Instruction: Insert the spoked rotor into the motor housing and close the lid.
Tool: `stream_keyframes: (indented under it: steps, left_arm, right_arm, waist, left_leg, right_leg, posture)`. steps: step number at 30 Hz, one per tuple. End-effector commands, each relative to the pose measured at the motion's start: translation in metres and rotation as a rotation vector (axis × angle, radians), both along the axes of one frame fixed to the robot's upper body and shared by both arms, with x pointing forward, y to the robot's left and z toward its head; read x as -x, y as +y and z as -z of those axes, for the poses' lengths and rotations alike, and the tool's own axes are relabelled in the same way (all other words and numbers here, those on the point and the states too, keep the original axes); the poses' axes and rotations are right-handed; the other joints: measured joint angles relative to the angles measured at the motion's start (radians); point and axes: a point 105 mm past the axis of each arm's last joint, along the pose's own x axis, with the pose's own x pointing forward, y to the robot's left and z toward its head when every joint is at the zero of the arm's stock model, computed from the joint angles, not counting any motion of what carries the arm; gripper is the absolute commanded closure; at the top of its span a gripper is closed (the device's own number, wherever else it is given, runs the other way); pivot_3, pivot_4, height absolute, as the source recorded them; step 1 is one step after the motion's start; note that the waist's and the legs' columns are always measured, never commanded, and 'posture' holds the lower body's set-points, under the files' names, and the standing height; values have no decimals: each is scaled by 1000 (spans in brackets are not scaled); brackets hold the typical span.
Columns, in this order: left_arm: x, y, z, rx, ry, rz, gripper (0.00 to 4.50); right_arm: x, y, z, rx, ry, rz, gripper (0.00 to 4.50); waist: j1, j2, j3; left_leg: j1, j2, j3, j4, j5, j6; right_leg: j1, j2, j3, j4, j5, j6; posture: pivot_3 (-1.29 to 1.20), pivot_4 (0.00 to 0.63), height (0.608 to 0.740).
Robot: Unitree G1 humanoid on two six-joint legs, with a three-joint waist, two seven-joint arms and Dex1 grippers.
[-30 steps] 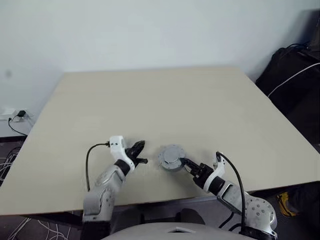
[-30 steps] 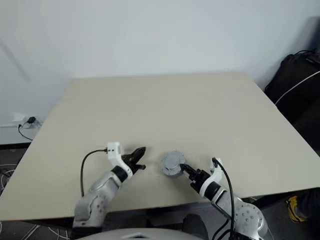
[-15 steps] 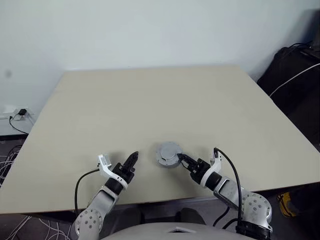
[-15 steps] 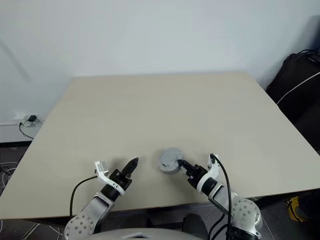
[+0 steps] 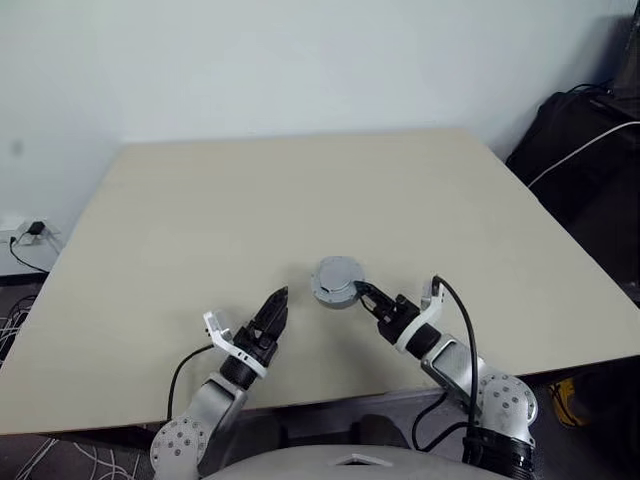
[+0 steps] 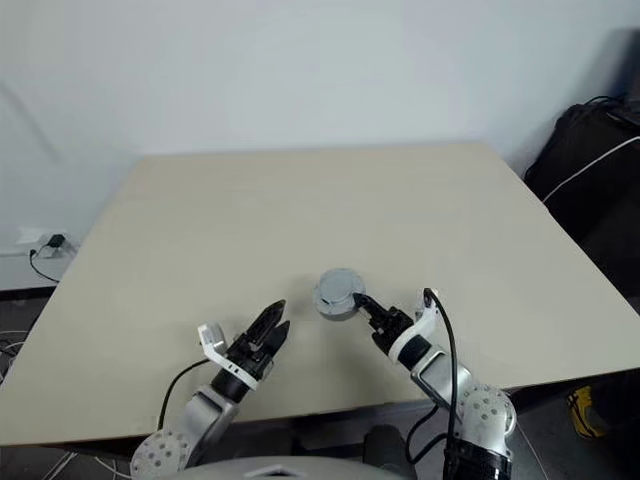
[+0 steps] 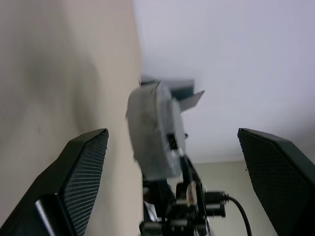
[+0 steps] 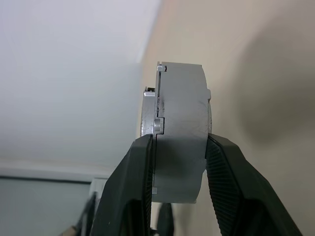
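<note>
Table (image 5: 300,200) lies bare around the assembled, probably lidded motor housing (image 5: 335,281).

We see our left pincer (image 7: 172,187) w/ fingers (image 7: 74,172) wide apart; btwn them the grey motor housing (image 7: 155,132), lid on, gripped by right pincer (image 7: 165,189) above the tabletop (image 7: 59,73).

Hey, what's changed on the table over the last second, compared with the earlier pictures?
The left end effector moved a little forward, rolled over, and its fingers spread wide open. The right end effector lifted the assembly slightly and carried it a little farther up the table. Unchanged: the right end effector's clamp on the assembly, with the lid closed.
</note>
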Motion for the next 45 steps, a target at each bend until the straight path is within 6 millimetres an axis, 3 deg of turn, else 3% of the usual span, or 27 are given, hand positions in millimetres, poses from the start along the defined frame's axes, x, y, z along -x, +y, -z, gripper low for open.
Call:
stream_keyframes:
  steps: [1,12,26,29,33,35,41,45]
  left_arm:
    - [-10,-19,-18,138,-42,21,0]
    - [-16,-21,-23,196,-75,0,0]
    - [-18,-28,-22,202,-70,19,0]
    - [-18,-27,-21,204,-65,14,601]
    - [-18,-26,-21,201,-64,6,1934]
    - [-18,-25,-21,201,-65,1,2371]
    - [-19,-24,-22,202,-67,-13,2371]
    - [-20,-22,-22,190,-72,-25,2379]
  right_arm:
    - [-8,16,-34,-65,-132,-54,3252]
    - [4,40,-30,-55,-106,-178,3266]
    - [15,49,-25,-54,-79,-238,3266]
    - [13,46,-24,-46,-79,-224,3266]
    - [11,44,-22,-7,-87,-218,3266]
    - [10,43,-22,25,-102,-212,3266]
    - [10,40,-20,92,-142,-215,3266]
    - [10,35,-21,96,-153,-216,1894]
  waist:
    - [-1,0,0]
    - [0,0,0]
    - [0,-1,0]
    - [0,-1,0]
    - [0,-1,1]
    - [0,-1,1]
    - [0,-2,1]
    - [0,-2,1]
  left_leg:
    - [0,0,0,0,0,0]
    - [0,0,0,0,0,0]
    - [1,0,1,0,0,0]
    - [1,0,1,0,0,0]
    - [1,0,1,0,0,0]
    - [1,0,0,0,0,0]
    - [1,0,1,0,0,0]
    - [1,0,1,1,0,0]
  right_leg:
    - [0,0,0,0,0,0]
    - [1,1,3,0,0,0]
    - [0,2,3,0,0,0]
    - [1,2,3,0,0,0]
    - [1,2,3,0,0,0]
    - [1,2,3,0,0,0]
    - [1,2,3,0,0,0]
    - [2,2,4,0,0,0]
  posture:
    - [0,0,740]
    - [0,0,740]
    - [0,0,740]
    - [0,0,740]
    - [0,0,740]
    - [0,0,740]
    - [0,0,740]
    - [0,0,740]
